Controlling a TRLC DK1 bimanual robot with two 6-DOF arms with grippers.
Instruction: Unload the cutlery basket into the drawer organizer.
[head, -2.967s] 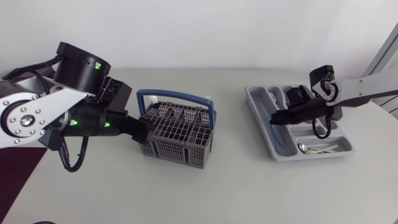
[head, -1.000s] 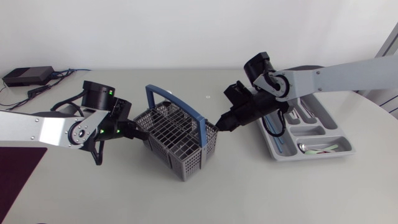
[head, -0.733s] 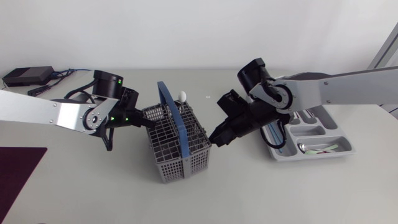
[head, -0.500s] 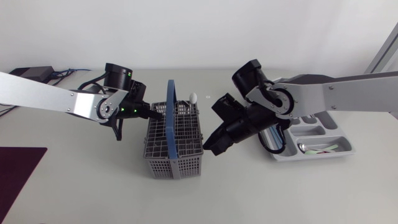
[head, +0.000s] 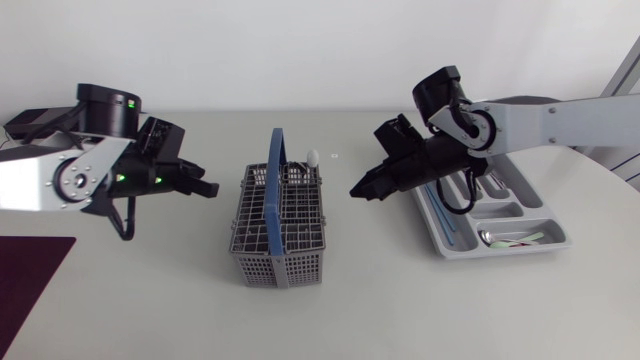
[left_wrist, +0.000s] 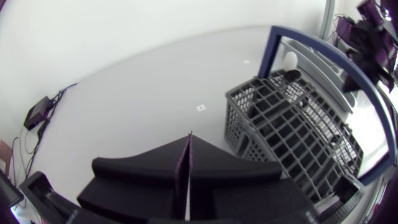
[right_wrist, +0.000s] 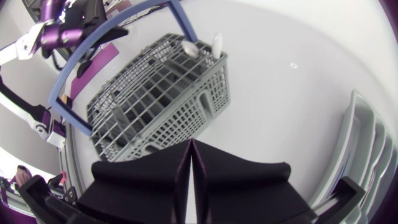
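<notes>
The grey wire cutlery basket (head: 283, 240) stands mid-table, its blue handle (head: 274, 190) upright. A white utensil tip (head: 312, 156) sticks out of its far end; what else is inside I cannot make out. My left gripper (head: 208, 188) is shut and empty, a short way left of the basket. My right gripper (head: 357, 191) is shut and empty, just right of it. The grey drawer organizer (head: 497, 251) lies at the right with some cutlery in its compartments. In the left wrist view the basket (left_wrist: 298, 137) is to the right of my shut gripper (left_wrist: 189, 140). In the right wrist view the basket (right_wrist: 155, 102) is ahead of my shut gripper (right_wrist: 191, 144).
A dark mat (head: 30, 265) lies at the table's front left. A small black box (left_wrist: 38, 111) with cables sits at the far left edge. Bare table surrounds the basket on the near side and between it and the organizer (right_wrist: 364, 155).
The basket was turned until its handle runs front to back. Both grippers have since drawn away from it, the left one leftward and the right one rightward. The basket now stands alone.
</notes>
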